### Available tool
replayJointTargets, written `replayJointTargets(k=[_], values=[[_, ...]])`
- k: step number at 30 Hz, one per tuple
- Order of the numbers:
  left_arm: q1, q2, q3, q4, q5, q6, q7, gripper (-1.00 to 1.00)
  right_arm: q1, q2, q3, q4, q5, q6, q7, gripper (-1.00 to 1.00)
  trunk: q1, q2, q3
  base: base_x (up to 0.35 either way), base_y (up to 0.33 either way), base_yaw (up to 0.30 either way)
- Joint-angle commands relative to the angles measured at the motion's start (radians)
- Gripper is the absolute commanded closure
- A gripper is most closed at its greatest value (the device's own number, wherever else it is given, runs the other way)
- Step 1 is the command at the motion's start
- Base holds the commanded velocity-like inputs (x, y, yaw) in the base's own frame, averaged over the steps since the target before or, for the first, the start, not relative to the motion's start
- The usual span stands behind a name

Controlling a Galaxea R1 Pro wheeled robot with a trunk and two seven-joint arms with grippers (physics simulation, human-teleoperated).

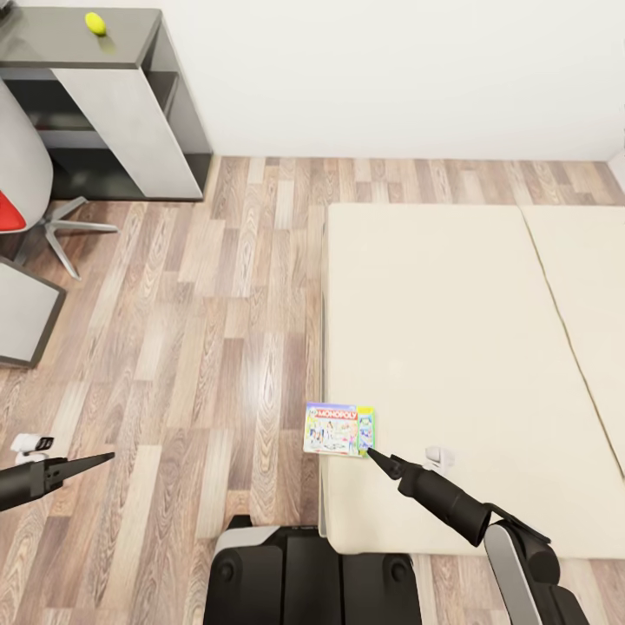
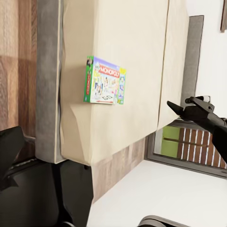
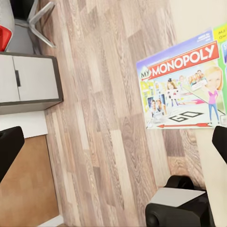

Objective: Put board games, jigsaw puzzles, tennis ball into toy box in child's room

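Monopoly board game (image 1: pixel 339 429) is seen overhanging the bed's (image 1: pixel 451 347) near left edge, where the right gripper (image 1: pixel 375 455), its fingers wide open, is pointed for an approach.

The flat white-and-purple cardboard board game box (image 3: pixel 182 82) carries a red banner reading "MONOPOLY" in white capitals, a small "MY" before it, and a black "GO" arrow strip lower down.

Open mattress around the box

We see bare cream-beige bed (image 1: pixel 451 330) beyond the white-green Monopoly box (image 1: pixel 339 429); wood-plank floor (image 1: pixel 200 347) lies open beside it, the grey swivel chair (image 1: pixel 26 187) well apart.
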Motion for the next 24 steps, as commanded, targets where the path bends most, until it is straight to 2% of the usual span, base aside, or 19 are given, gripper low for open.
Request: replayJointTargets(k=[1, 24], values=[[0.000, 0.001, 0.000, 0.000, 0.000, 0.010, -0.004, -1.00, 0.000, 0.000, -0.002, 0.000, -0.003, 0.007, 0.003, -1.00, 0.001, -0.001, 0.001, 0.000, 0.000, 0.000], [0.000, 0.002, -0.002, 0.000, 0.000, 0.011, -0.004, -1.00, 0.000, -0.006, -0.002, 0.001, -0.003, 0.006, 0.003, -1.00, 0.001, -0.001, 0.038, 0.000, 0.000, 0.000]])
